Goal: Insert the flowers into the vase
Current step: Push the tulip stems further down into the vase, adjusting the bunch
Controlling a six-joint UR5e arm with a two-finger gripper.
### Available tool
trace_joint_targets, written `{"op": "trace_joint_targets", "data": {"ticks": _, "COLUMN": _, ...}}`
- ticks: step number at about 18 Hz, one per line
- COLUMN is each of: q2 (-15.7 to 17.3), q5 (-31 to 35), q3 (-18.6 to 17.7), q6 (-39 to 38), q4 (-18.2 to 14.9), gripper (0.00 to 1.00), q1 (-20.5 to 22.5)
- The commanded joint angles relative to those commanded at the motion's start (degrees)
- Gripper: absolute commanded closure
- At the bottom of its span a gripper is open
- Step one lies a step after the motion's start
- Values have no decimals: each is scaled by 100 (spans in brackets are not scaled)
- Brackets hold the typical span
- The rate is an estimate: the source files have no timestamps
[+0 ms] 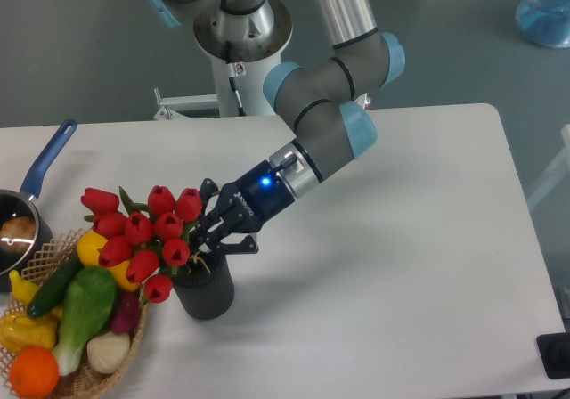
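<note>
the flowers (142, 236) lean left out of the vase (206, 292), red buds fanned over the edge of the basket (85, 377), stems running down toward the vase mouth. the vase stands upright on the table (401, 265), just right of the basket. the gripper (200, 236) hangs tilted over the mouth, its dark fingers (233, 244) among the stems just above the rim; whether they clamp the stems or stand slack i cannot tell. the basket holds vegetables and an orange. a pan (27, 212) with a blue handle sits at the left edge behind the basket.
</note>
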Motion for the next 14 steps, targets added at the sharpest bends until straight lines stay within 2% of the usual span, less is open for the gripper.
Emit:
{"op": "trace_joint_targets", "data": {"ticks": 5, "q2": -18, "q5": 0, "q3": -17, "q6": 70, "q4": 0, "gripper": 85, "q1": 9}}
{"op": "trace_joint_targets", "data": {"ticks": 14, "q2": -53, "q5": -9, "q3": -79, "q6": 351, "q4": 0, "gripper": 77, "q1": 26}}
